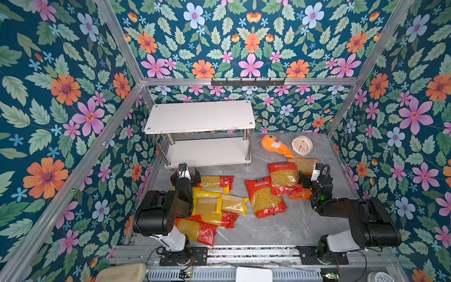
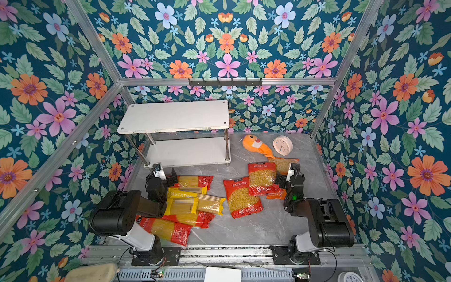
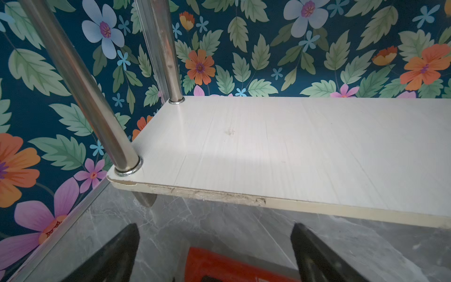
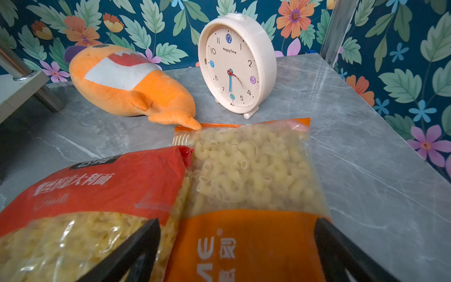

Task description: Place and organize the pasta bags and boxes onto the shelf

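Observation:
The shelf point(image 1: 200, 117) stands at the back left, and its top board and lower board point(image 3: 280, 146) are both bare. Several long yellow and red spaghetti packs point(image 1: 210, 202) lie piled in front of it. My left gripper point(image 1: 185, 178) is open just before the lower board, above the end of a red spaghetti pack point(image 3: 219, 266), its fingers point(image 3: 133, 229) wide apart. Two wide red bags point(image 1: 266, 199) point(image 1: 284, 178) lie at centre right. My right gripper point(image 4: 236, 221) is open over the orange bag point(image 4: 253, 171), one finger above the neighbouring red bag point(image 4: 97, 185).
An orange plush fish point(image 1: 275, 146) and a white alarm clock point(image 1: 302, 145) stand at the back right, just behind the orange bag. A black hook rail point(image 1: 247, 81) hangs on the back wall. Flowered walls and aluminium posts close in the grey marble table point(image 1: 268, 227).

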